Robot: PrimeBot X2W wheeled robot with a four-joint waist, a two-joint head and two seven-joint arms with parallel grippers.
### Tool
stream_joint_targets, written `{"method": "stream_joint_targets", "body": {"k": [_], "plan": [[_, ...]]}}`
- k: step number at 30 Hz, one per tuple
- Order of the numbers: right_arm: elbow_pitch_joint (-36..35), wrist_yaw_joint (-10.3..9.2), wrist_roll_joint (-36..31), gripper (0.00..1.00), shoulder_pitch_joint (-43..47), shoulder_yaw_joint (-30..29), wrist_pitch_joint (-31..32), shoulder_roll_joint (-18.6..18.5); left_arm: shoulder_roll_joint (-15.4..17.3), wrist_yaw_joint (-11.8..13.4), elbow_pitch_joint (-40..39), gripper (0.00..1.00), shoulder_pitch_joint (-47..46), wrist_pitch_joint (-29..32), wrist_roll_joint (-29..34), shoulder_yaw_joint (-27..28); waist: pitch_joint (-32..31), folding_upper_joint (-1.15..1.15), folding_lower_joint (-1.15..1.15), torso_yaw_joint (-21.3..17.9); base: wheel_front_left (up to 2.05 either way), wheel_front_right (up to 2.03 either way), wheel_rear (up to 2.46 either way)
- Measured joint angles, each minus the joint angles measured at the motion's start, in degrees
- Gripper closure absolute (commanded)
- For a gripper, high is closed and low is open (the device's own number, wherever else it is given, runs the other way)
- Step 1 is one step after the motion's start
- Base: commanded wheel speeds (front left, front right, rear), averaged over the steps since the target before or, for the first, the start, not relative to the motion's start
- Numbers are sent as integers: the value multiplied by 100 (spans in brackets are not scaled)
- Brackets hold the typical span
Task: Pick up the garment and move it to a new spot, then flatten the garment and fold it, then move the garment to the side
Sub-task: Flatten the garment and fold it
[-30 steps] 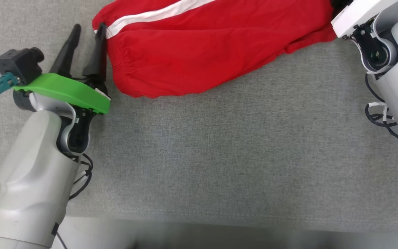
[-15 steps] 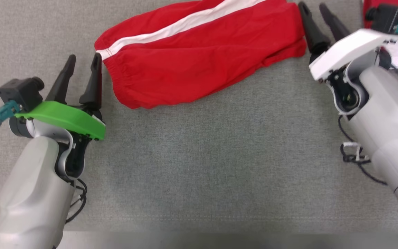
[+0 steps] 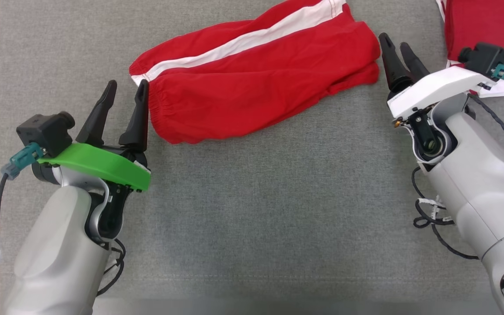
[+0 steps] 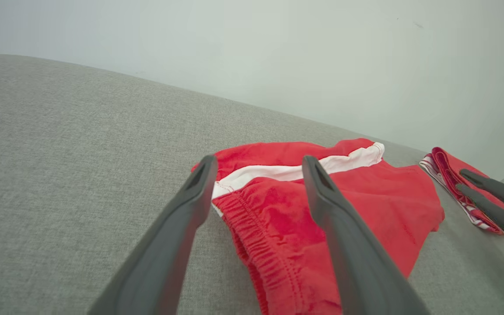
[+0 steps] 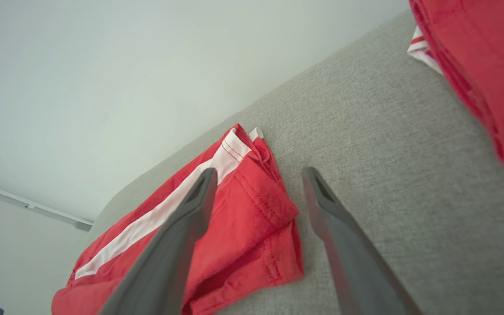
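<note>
Grey woven tabletop (image 3: 256,210) lies bare on the near side of the red shorts (image 3: 256,83). The head camera has swung since a second ago, with both arms still in frame; that shift is the camera, not the cloth.

Now the left gripper (image 3: 127,84): it's just beside the shorts' elastic waistband end, much as it was a second back. Its fingers are spread wide with nothing between them. Whether the inner finger brushes the waistband, I can't tell.

Over to the right gripper (image 3: 393,41). It stands just beside the shorts' leg-hem end, also wide and empty.

The shorts lie flat, seemingly doubled over, white stripe (image 3: 243,42) up. My read: the first fold looks finished and the cloth let go. With a gripper flanking each end, folding the hem end over looks like the next step.

Beyond the shorts' hem end, another folded red garment (image 3: 488,26) waits.
</note>
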Motion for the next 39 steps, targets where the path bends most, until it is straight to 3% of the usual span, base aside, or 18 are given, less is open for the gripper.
{"method": "stream_joint_targets", "body": {"k": [26, 27, 28, 29, 30, 39], "plan": [[978, -1, 730, 0, -330, -281, 1037, 259, -42, 0, -510, 0, 292, 0, 309, 43, 23, 0, 0, 302, 0, 0, 0], [1012, -2, 730, 21, -359, -266, 1084, 258, -43, 0, -517, 0, 293, 0, 310, 45, 22, 0, 0, 310, 0, 0, 0], [1025, -2, 731, 63, -385, -254, 1125, 260, -44, 0, -523, 0, 299, 0, 310, 47, 20, 0, 0, 318, 0, 0, 0], [1038, -1, 731, 93, -402, -240, 1149, 274, -44, 0, -528, 0, 313, 0, 310, 54, 18, 0, 0, 325, 0, 0, 0], [1047, -1, 731, 100, -414, -222, 1173, 290, -44, 0, -533, 0, 335, 0, 310, 56, 15, 0, 0, 330, 0, 0, 0], [1045, 0, 734, 100, -514, -108, 1235, 516, -62, 0, -532, 0, 465, 0, 325, 83, -73, 0, 0, 349, 0, 0, 0]]}}
